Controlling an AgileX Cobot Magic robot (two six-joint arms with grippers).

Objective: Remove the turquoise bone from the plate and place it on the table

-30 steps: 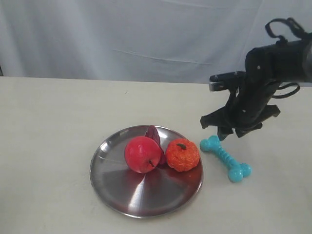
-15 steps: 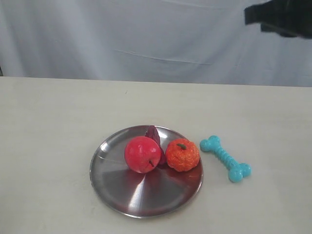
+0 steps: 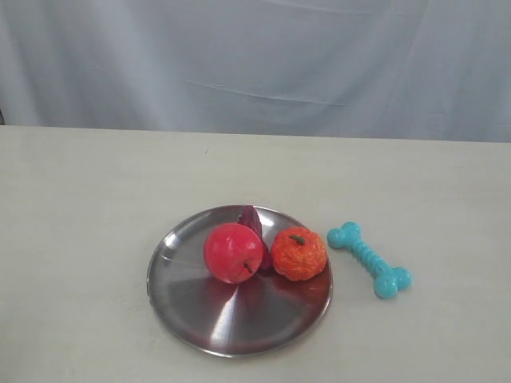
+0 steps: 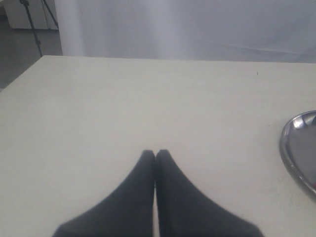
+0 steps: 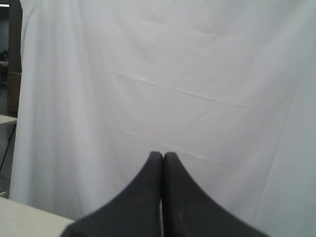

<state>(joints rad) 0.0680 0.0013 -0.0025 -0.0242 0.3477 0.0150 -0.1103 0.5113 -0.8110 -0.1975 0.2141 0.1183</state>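
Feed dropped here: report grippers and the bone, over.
Left gripper shut, empty, low over the table. Right gripper shut, empty, facing the backdrop. Turquoise bone on the table beside the plate, off it. Nothing in the way.

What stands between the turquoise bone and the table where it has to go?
Nothing visible: the turquoise bone already lies flat on the table, close beside the plate and not on it.

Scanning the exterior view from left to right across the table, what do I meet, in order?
plate, left rim first → red apple → orange fruit → turquoise bone, lying on the table just right of the plate.
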